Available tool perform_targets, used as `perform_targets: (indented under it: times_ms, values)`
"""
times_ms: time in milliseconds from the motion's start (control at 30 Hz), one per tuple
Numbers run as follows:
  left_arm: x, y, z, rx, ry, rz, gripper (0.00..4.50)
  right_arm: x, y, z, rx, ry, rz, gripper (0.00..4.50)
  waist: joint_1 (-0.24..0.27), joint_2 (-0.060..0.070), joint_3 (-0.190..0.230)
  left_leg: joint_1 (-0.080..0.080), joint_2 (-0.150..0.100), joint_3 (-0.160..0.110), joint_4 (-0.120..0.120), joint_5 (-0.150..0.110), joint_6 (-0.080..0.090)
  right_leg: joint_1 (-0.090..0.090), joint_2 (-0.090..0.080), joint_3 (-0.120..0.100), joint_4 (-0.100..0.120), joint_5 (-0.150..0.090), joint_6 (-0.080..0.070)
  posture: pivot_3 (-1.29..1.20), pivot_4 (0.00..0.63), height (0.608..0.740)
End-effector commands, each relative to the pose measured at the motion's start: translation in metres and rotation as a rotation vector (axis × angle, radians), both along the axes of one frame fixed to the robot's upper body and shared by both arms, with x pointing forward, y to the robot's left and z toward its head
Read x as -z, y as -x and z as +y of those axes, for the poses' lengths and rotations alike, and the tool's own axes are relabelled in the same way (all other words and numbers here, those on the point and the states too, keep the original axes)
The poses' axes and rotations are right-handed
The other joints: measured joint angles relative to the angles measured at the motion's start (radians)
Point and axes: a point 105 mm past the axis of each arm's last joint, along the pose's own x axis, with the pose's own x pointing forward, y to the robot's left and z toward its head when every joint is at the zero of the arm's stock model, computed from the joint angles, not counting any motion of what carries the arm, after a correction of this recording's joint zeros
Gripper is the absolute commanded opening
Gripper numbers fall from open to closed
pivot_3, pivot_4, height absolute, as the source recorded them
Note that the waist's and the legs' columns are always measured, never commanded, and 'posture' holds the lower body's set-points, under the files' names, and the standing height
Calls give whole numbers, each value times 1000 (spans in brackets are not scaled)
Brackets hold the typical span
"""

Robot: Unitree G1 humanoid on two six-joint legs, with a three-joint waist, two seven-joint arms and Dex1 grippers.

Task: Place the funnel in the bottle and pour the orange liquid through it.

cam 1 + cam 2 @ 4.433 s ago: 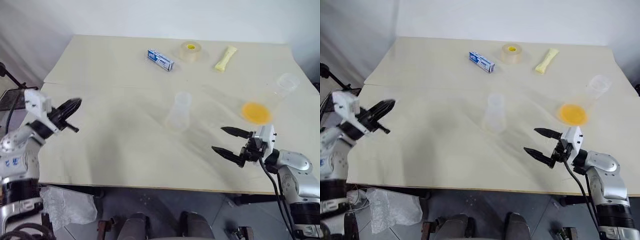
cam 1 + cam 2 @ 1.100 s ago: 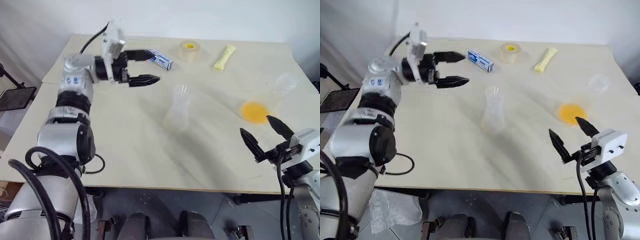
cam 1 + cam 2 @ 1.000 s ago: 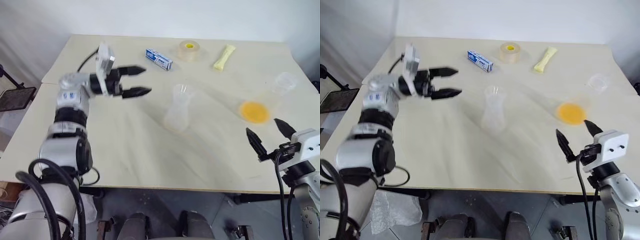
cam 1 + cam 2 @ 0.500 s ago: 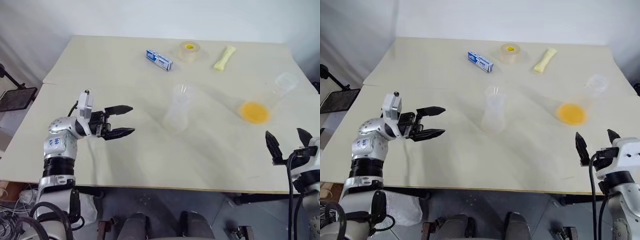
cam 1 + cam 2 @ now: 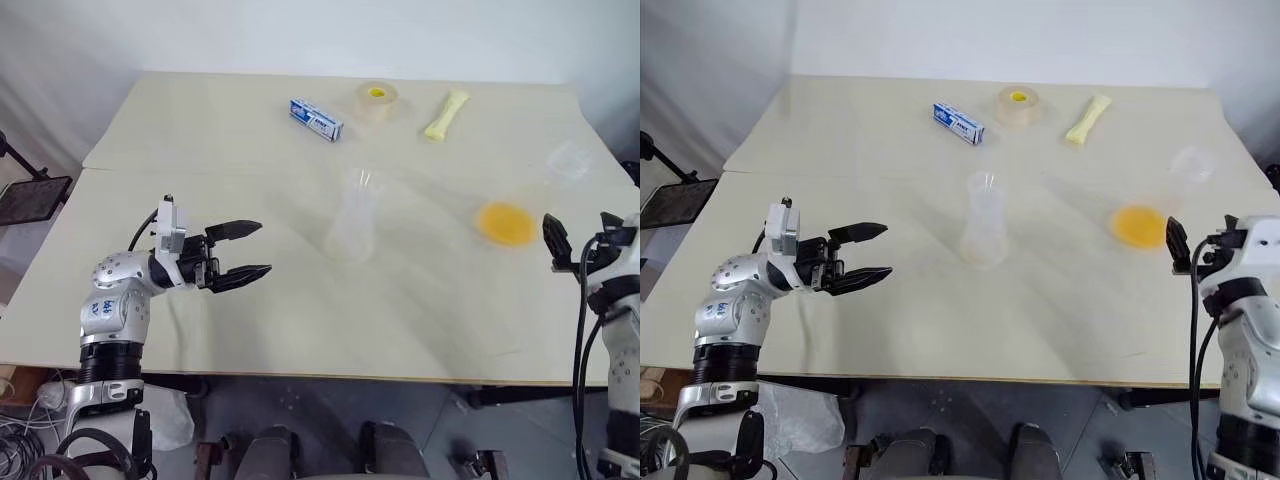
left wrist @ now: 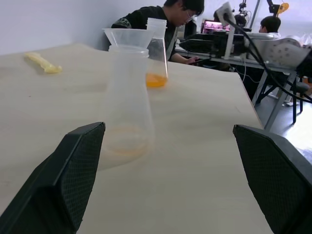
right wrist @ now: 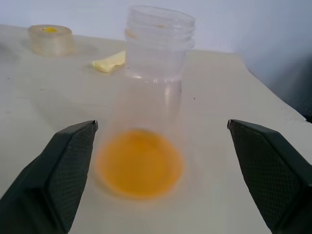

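The clear bottle [image 5: 355,220] stands upright mid-table with the small clear funnel [image 6: 129,36] seated in its neck. To its right a clear tapered cup [image 7: 158,63] holds the orange liquid [image 5: 507,222] at its bottom. My left gripper [image 5: 265,248] hovers open and empty over the table, left of the bottle and pointing at it. At the table's right edge my right gripper [image 5: 1200,235] is open and empty just in front of the cup, its fingers [image 7: 68,165] spread to either side of the cup without touching it.
At the table's far side lie a blue-and-white box [image 5: 317,118], a tape roll with a yellow core [image 5: 376,100] and a pale yellow packet [image 5: 445,113]. People sit at desks beyond the table [image 6: 161,19].
My left gripper has drawn back from near the blue box to the near left of the table. The right gripper has moved forward and to the right, up to the cup.
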Motion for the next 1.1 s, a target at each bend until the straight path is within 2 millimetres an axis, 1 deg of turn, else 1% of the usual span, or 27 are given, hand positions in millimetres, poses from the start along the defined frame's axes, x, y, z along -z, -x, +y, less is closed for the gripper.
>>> perform_targets:
  times_ms: [33, 133, 267, 400, 667, 833, 967, 1067, 1100]
  values:
    - [-10, 7, 0, -15, 22, -46, 4466, -19, -10, -4, -21, 31, -54, 4500, -5, 0, 0, 0, 0, 0, 0, 0, 0, 0, 0, 0, 0, 0, 0, 0, 150, 740]
    - [-8, 9, -1, -31, 28, -41, 4466, -21, -19, -3, -52, 30, -55, 4500, -10, 0, 0, 0, 1, -1, 0, 0, 0, 0, 0, 0, 0, 0, 0, 0, 150, 740]
    - [-7, 13, -3, -37, 31, -40, 4466, -23, -37, -2, -69, 37, -46, 4500, -13, 0, 0, 0, 1, 0, -1, 0, 0, 0, 0, 0, 0, 0, 0, 0, 150, 740]
    - [-8, 16, -3, -42, 34, -41, 4466, -27, -44, -2, -81, 36, -61, 4500, -11, 0, 0, -1, 2, -1, -1, 0, 0, 0, -1, 0, -1, 0, 0, 0, 150, 740]
    - [-10, 18, -6, -37, 37, -48, 4466, -36, -67, 1, -89, 26, -92, 4500, -13, 0, 0, -1, 2, 0, -1, 0, 0, 0, -1, 0, -1, 0, 0, 0, 150, 740]
    - [-11, 17, -8, -35, 40, -51, 4466, -46, -68, 4, -111, 22, -153, 4500, -13, 0, 0, -1, 2, -1, -1, 0, 0, 0, -1, -1, -1, 0, 0, 0, 150, 740]
    - [-12, 15, -9, -32, 40, -51, 4466, -45, -72, 6, -120, 21, -141, 4500, -13, 0, 0, -1, 2, -1, -1, 0, 0, 0, -1, -1, -2, 0, 0, 0, 150, 740]
    - [-12, 14, -10, -30, 40, -52, 4500, -46, -72, 11, -140, 7, -148, 3916, -13, 0, 0, -1, 2, 0, -1, 0, 0, 0, -1, -1, -2, 0, 0, 0, 150, 740]
    - [-12, 14, -10, -29, 40, -52, 4500, -47, -72, 12, -146, 4, -152, 3586, -13, 0, 0, -1, 2, 0, -1, 0, 0, 0, -1, -1, -2, 0, 0, 0, 150, 740]
